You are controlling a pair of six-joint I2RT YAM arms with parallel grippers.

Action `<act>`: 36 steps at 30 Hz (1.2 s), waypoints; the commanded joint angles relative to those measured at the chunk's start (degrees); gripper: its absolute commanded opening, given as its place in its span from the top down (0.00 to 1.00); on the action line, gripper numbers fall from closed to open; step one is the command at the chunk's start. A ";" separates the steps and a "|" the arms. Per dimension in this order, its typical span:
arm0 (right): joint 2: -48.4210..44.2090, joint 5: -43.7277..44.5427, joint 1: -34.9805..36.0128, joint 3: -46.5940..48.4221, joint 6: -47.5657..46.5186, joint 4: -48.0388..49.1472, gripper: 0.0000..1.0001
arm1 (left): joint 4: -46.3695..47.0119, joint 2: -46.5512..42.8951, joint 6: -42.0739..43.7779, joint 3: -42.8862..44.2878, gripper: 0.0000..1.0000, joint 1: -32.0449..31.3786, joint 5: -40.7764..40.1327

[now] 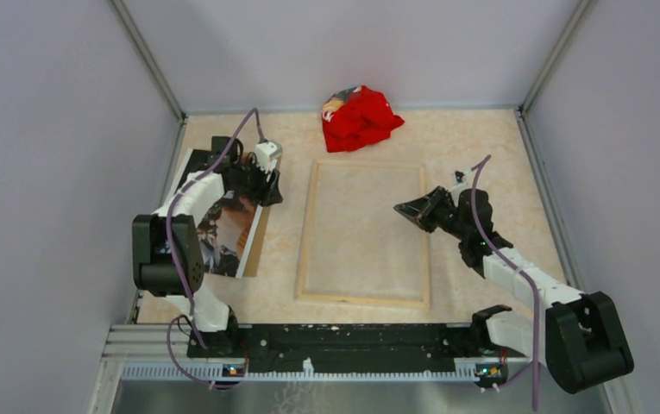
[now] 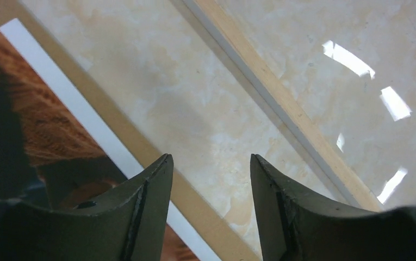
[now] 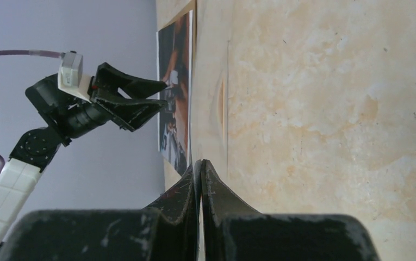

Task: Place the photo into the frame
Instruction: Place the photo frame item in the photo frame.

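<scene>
pale-wood rectangular frame (image 1: 307, 228) lies empty; dark paper photo (image 1: 227, 233) lies apart beneath parted left claw (image 2: 211, 160), right claw (image 3: 199, 166) clenched.

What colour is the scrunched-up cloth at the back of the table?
The cloth is bright red; the top external view shows it best.

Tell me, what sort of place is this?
Most likely a robot test booth. Plain grey walls box in a marble-patterned table, a left arm and right arm are bolted to a rail at its near edge, and a frame, a photo and a red cloth lie on it.
</scene>
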 commanded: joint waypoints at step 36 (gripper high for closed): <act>1.09 -4.03 -0.54 -4.60 12.19 12.49 1.00 | 4.87 9.92 -12.75 -6.47 0.65 -7.62 6.40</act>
